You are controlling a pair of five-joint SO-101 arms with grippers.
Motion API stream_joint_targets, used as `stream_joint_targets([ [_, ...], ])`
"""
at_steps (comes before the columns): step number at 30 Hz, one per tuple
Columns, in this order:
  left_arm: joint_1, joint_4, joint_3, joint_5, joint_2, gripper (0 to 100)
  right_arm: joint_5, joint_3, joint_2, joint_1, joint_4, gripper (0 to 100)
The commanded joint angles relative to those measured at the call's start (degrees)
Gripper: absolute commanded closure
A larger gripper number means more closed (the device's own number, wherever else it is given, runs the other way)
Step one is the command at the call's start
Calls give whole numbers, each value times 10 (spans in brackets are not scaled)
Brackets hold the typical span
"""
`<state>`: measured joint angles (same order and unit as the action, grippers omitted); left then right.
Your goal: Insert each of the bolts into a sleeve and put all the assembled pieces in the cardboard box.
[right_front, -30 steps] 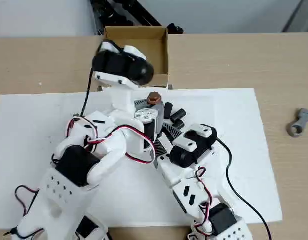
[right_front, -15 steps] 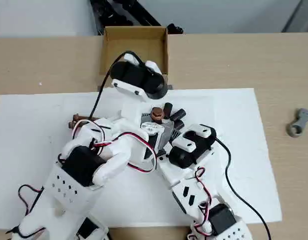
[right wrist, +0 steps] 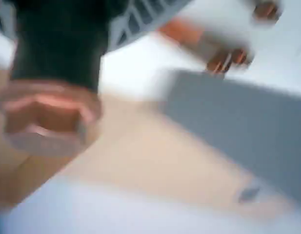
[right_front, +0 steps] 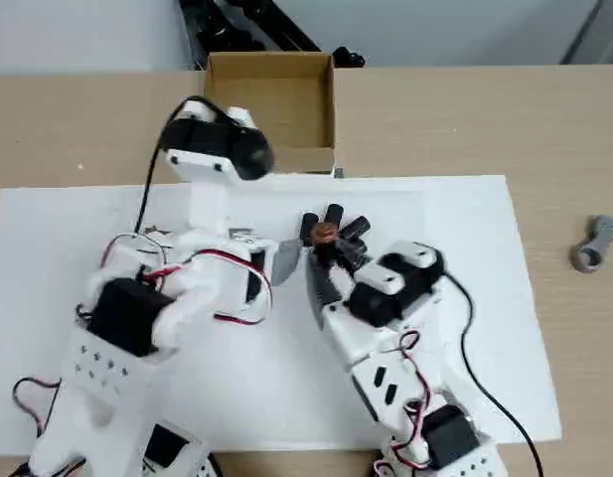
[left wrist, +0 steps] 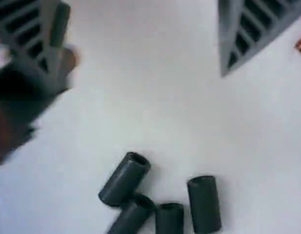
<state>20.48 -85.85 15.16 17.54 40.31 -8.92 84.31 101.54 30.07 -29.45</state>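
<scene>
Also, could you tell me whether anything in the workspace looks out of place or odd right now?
Only one thing: a small grey plastic part lies alone on the bare wooden table, well off the white sheet and away from the black cylindrical sleeves. Nothing looks spilled or damaged.

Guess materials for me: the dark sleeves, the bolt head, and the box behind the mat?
The dark grey tubular sleeves are matte with a dull sheen, so probably plastic or rubber, though blackened metal can't be ruled out. The copper-coloured bolt head looks like metal, copper-plated or brass judging by its reddish gloss. The open brown box is plain cardboard, with raw matte walls.
</scene>
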Motion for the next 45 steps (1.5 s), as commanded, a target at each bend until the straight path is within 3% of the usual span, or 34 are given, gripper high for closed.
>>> stream_joint_targets([
  [1,-61,-15,-73,-3,10,803,-4,-83,-29,-25,-1,995],
  [4,-144,-14,-74,-17,10,858,-4,-159,-103,-25,4,995],
  [9,-273,-18,-42,-123,10,994,-5,-285,-272,-25,33,995],
  [19,-433,-66,-34,-141,27,995,-4,-435,-595,-28,247,995],
  [26,-443,-65,48,-170,154,995,-4,-541,-833,-80,380,995],
  [33,-444,-65,167,-181,272,995,-21,-709,-1066,-123,393,991],
  [42,-444,-64,171,-179,248,995,-52,-904,-1293,-129,387,981],
  [45,-444,-64,171,-178,233,995,-52,-924,-1331,-126,365,903],
])
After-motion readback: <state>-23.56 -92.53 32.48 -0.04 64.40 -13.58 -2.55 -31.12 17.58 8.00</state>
